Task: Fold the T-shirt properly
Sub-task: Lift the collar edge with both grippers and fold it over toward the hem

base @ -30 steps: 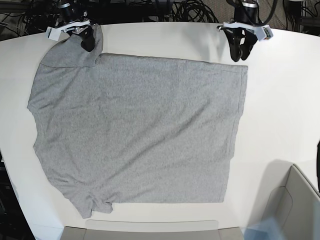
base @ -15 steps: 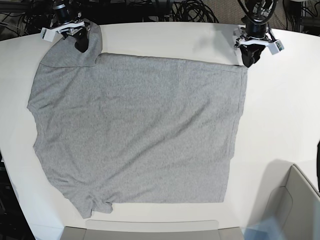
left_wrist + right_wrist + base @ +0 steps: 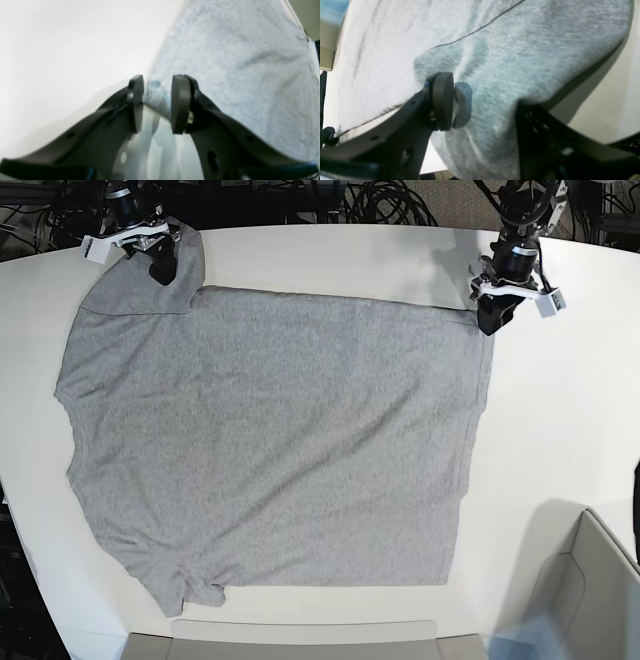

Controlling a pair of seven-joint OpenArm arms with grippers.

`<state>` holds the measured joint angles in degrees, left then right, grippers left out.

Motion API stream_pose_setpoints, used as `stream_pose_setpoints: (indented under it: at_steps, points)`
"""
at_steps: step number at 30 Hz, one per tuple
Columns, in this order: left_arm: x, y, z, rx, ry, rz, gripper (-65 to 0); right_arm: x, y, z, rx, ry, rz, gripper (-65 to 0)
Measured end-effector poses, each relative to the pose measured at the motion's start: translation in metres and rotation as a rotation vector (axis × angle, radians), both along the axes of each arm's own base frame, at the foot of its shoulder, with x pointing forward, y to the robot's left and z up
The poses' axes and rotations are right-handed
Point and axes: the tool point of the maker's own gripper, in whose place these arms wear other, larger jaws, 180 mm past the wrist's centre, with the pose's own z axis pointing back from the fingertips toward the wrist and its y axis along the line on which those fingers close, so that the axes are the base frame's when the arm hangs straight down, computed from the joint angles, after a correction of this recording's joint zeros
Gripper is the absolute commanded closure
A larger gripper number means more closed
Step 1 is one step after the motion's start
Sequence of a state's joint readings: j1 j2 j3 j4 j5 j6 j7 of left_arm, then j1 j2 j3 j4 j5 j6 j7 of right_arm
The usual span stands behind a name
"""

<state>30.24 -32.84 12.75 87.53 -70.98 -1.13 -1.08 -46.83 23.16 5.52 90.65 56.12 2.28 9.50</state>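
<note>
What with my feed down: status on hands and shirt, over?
Left hand open, astride hem corner. Right hand open, sleeve draped over it. T-shirt spread out, unfolded. Nothing obstructing.

White rounded table (image 3: 560,430), evenly lit from above. Tangle of black cables (image 3: 380,200) behind its far edge. Grey bin (image 3: 580,600) at near right corner; grey tray (image 3: 300,642) along near edge.
</note>
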Motion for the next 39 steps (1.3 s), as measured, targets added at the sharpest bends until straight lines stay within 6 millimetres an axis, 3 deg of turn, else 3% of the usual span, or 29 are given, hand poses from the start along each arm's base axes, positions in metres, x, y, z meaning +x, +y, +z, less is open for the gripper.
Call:
stream_pose_setpoints:
  at_steps: [6, 9, 12, 13, 17, 20, 29, 36, 39]
  points:
    - [0.014, -0.016, -0.003, -0.073, 0.013, -0.075, -19.9, 0.000, 0.001, 0.000, 0.003, 0.000, -0.002, -25.0]
    - [0.014, -0.014, -0.005, -0.073, 0.011, -0.071, -14.7, 0.000, -0.001, -0.001, -0.006, 0.007, -0.009, -15.9]
    - [0.012, -0.011, -0.007, -0.064, 0.022, -0.061, -1.2, -0.002, -0.003, -0.004, -0.014, 0.023, -0.011, -0.8]
    - [0.012, -0.010, -0.007, -0.063, 0.024, -0.059, 0.0, -0.002, -0.004, -0.005, -0.015, 0.027, -0.012, 0.0]
    - [0.011, -0.011, -0.007, -0.066, 0.024, -0.061, 0.0, -0.004, -0.004, -0.005, -0.013, 0.032, -0.012, 0.0]
    - [-0.003, -0.013, -0.007, -0.067, 0.045, -0.067, 0.0, -0.014, -0.006, -0.005, -0.020, 0.051, 0.000, 0.0]
    - [-0.045, 0.023, -0.004, -0.023, 0.094, 0.003, 0.0, -0.048, -0.027, 0.007, -0.064, 0.124, -0.037, 0.0]
    - [-0.079, 0.025, 0.003, -0.020, 0.152, 0.009, 0.0, -0.047, -0.029, 0.033, -0.077, 0.084, -0.033, 0.0]
    - [-0.076, 0.025, 0.010, -0.014, 0.154, 0.010, 0.0, -0.039, -0.022, 0.043, -0.063, 0.053, -0.023, 0.0]
